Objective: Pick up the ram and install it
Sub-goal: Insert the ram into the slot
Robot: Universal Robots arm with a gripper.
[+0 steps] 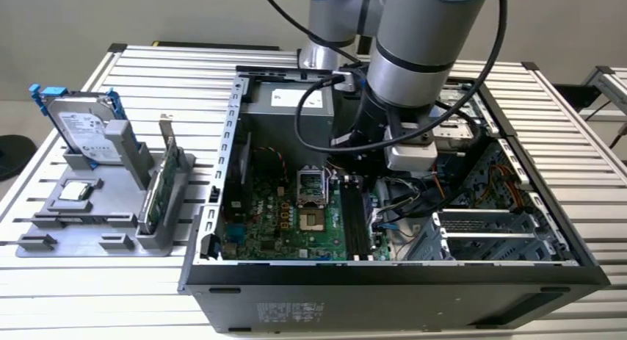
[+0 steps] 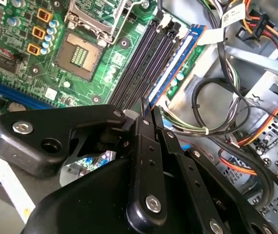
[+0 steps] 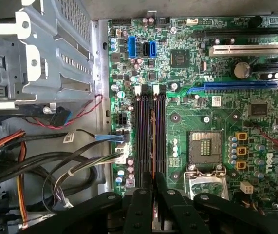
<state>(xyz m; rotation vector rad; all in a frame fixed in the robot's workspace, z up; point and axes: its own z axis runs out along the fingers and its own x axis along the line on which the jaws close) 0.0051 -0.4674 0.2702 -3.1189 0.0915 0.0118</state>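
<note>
i'm down inside the computer case (image 1: 548,270), gripper (image 3: 153,183) pinched closed on the ram (image 3: 153,141), which stands on edge straight ahead of my fingertips over the memory slots (image 3: 143,136) on the motherboard (image 3: 216,122).

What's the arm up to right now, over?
Gripper shut on the ram, inside the case. Ram lined along the memory slots; seated or not, cannot tell. Cables beside, none across the slots.

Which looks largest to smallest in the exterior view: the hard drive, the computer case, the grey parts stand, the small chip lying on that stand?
1. computer case
2. grey parts stand
3. hard drive
4. small chip
</note>
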